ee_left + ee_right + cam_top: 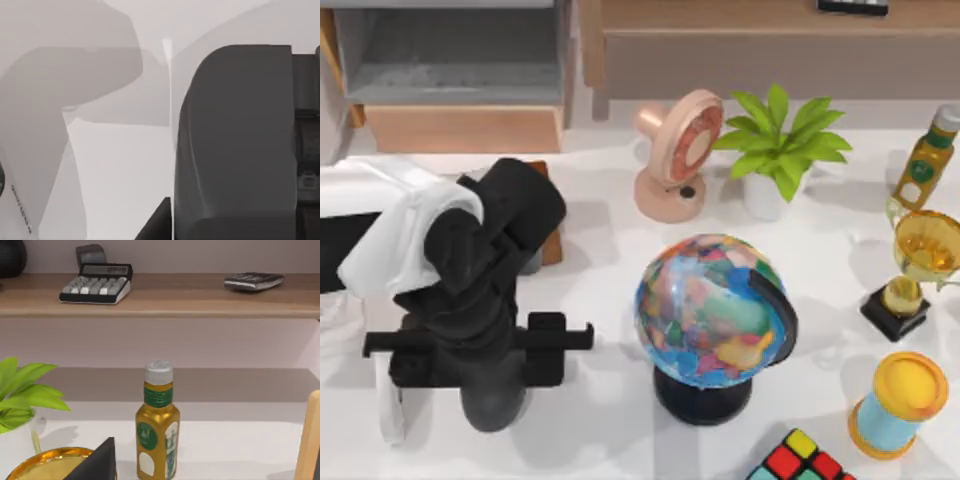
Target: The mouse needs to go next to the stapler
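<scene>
My left arm hangs over the left side of the table, with its gripper (pixel 485 385) pointing down near the front edge. The mouse and the stapler are hidden; the arm covers that stretch of table. A thin white piece (pixel 390 415) pokes out beneath the arm. A white curved surface with small lettering (pixel 17 210) lies at the edge of the left wrist view; I cannot tell what it is. A dark grey rounded block (pixel 235 140) sits very close to that lens. My right gripper (pixel 207 472) is parked at the right, open, facing a yellow bottle (pixel 157 427).
A globe (pixel 715 320) stands mid-table, right of the left arm. Behind it are a pink fan (pixel 675 155) and a potted plant (pixel 780 145). A bottle (pixel 925 160), trophy (pixel 920 265), yellow-topped spool (pixel 900 400) and puzzle cube (pixel 800 462) line the right side. A brown block (pixel 552 235) lies under the arm.
</scene>
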